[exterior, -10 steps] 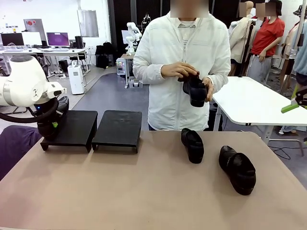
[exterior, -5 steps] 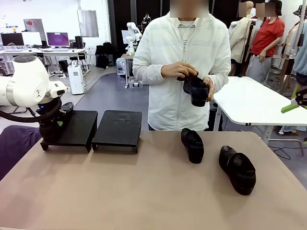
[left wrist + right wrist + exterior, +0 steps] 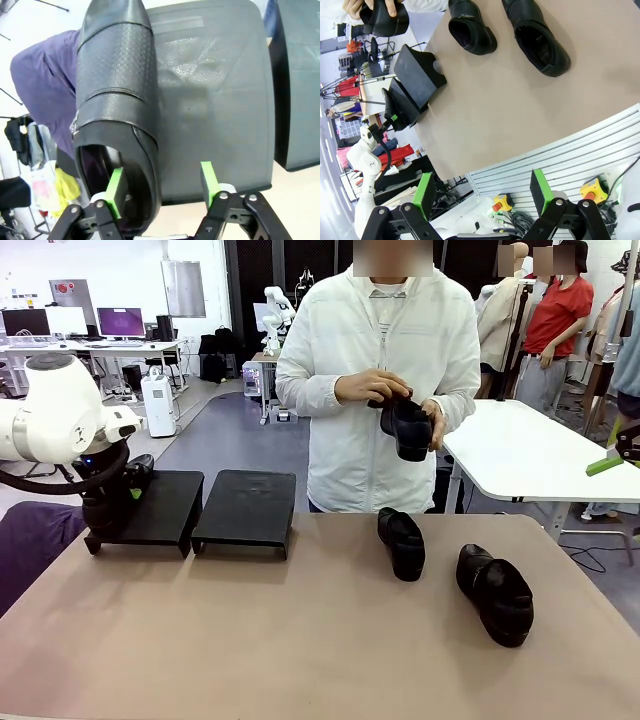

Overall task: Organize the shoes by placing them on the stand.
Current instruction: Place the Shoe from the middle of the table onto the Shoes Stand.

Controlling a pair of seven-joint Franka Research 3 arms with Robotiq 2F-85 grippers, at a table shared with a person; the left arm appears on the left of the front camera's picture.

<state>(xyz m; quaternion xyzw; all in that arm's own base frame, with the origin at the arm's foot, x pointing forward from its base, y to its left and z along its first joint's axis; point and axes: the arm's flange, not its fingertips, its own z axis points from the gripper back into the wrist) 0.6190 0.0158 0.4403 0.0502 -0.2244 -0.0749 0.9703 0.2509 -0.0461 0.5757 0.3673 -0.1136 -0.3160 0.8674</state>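
Shoe [image 3: 117, 95] is lying along the stand's [image 3: 215, 100] outer edge; my left claw [image 3: 161, 187] is standing open astride its heel wall. One pad [image 3: 116, 192] is sitting inside the opening, so I'm risking snagging it on withdrawal and tipping it off.

- A robotics lab: an open-plan room with a grey floor.
- Far beyond the left gripper [image 3: 130, 488], desks [image 3: 90, 348] carry lit monitors [image 3: 121, 321], and a white unit [image 3: 158, 405] stands on the floor.
- Well to that gripper's right is a white worktable [image 3: 540, 450].
- Just under the right gripper [image 3: 482, 192], a slatted aluminium frame [image 3: 560, 150] carries yellow boxes with red stop buttons [image 3: 592, 190], with loose cables [image 3: 520, 217] beside them.
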